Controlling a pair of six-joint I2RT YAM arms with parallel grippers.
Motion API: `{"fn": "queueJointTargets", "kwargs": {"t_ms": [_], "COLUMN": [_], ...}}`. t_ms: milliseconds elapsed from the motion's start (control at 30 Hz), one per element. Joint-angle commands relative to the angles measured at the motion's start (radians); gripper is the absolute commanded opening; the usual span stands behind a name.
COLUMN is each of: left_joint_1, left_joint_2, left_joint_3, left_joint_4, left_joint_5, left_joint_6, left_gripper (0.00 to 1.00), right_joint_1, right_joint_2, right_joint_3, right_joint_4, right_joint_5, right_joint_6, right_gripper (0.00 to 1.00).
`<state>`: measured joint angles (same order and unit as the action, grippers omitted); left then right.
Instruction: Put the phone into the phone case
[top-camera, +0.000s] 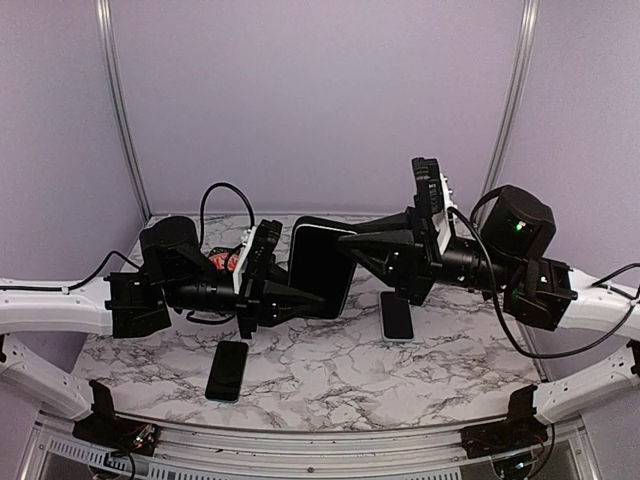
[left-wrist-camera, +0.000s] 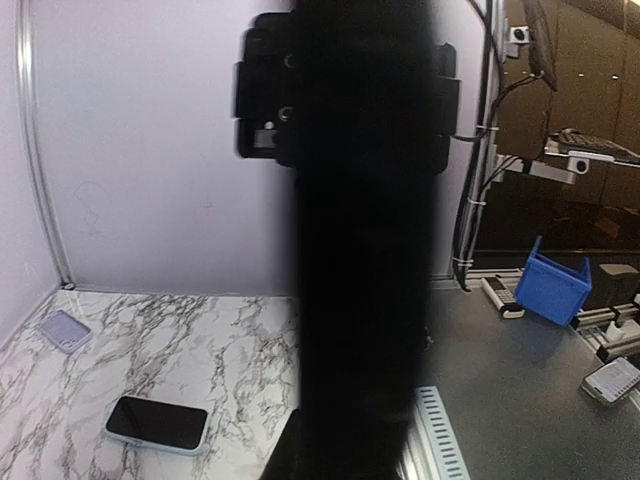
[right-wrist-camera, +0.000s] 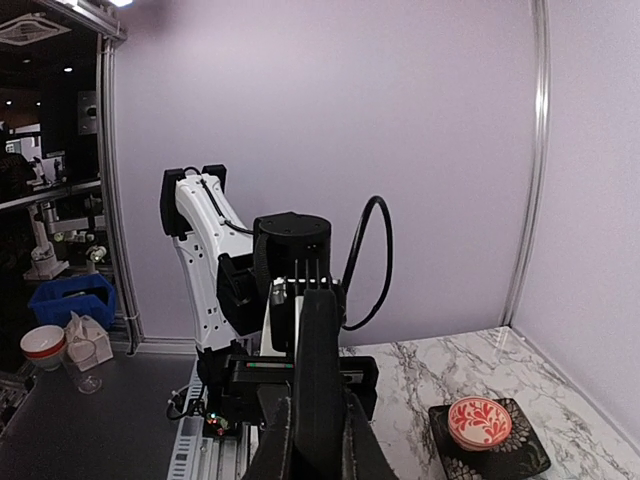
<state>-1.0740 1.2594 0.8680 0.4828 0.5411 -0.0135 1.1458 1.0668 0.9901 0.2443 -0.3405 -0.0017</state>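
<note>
**Dark slab (top-camera: 320, 268) blocking much of the left wrist view**

Seen from the left wrist, it is filling the centre as a black blur and hiding most of the right arm (left-wrist-camera: 262, 95) behind it; whether it is a phone or a case is not showing. From above, the left fingers (top-camera: 298, 297) are meeting its lower edge, their gap too dark to read. The right arm is covering the top of a flat-lying phone (top-camera: 397, 322) on the desk (top-camera: 330, 385), and the left arm (top-camera: 190, 290) is half hiding a red-and-white thing (top-camera: 226, 262). The slab's foot is running off the right wrist view's bottom edge.
</note>
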Motion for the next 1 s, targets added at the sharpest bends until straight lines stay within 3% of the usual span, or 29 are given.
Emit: {"fn": "queueJointTargets", "kwargs": {"t_ms": [0,67,100,133,200,300,533,800,867,900,933,967], "left_joint_1": [-0.008,-0.01,-0.01,-0.01,-0.01,-0.01,-0.01,-0.01,-0.01,-0.01,-0.01,-0.01], "left_joint_2": [0.008,-0.01,-0.021,-0.033,-0.06,-0.092,-0.093,-0.084,-0.086,-0.087,-0.089,-0.09], "left_joint_3": [0.042,0.03,0.027,0.023,0.015,0.0,-0.005,-0.005,-0.008,-0.009,-0.012,-0.013], "left_joint_4": [0.015,0.018,0.02,0.024,0.047,0.096,0.114,0.114,0.114,0.114,0.114,0.114], "left_joint_5": [0.004,-0.025,-0.041,-0.055,-0.075,-0.085,-0.082,-0.076,-0.078,-0.078,-0.08,-0.082], "left_joint_6": [-0.047,-0.042,-0.038,-0.036,-0.039,-0.063,-0.077,-0.078,-0.08,-0.078,-0.078,-0.077], "left_gripper": [0.0,0.0,0.0,0.0,0.0,0.0,0.0,0.0,0.0,0.0,0.0,0.0], "right_joint_1": [0.0,-0.003,-0.004,-0.007,-0.014,-0.018,-0.019,-0.02,-0.02,-0.02,-0.021,-0.022], "right_joint_2": [0.007,0.004,0.004,0.004,0.008,0.016,0.027,0.092,0.107,0.108,0.106,0.099], "right_joint_3": [0.045,0.037,0.03,0.019,-0.017,-0.082,-0.163,-0.105,-0.091,-0.087,-0.084,-0.089], "right_joint_4": [0.068,0.05,0.029,0.004,-0.033,-0.038,0.019,0.023,0.012,0.006,0.001,0.001], "right_joint_5": [-0.013,0.019,0.045,0.069,0.087,0.08,0.029,-0.04,-0.05,-0.049,-0.039,-0.034], "right_joint_6": [-0.004,-0.004,-0.004,-0.004,-0.004,0.027,0.052,0.039,0.036,0.032,0.032,0.032], "right_gripper": [0.0,0.01,0.19,0.43,0.72,0.79,0.55,0.52,0.37,0.1,0.0,0.0]}}
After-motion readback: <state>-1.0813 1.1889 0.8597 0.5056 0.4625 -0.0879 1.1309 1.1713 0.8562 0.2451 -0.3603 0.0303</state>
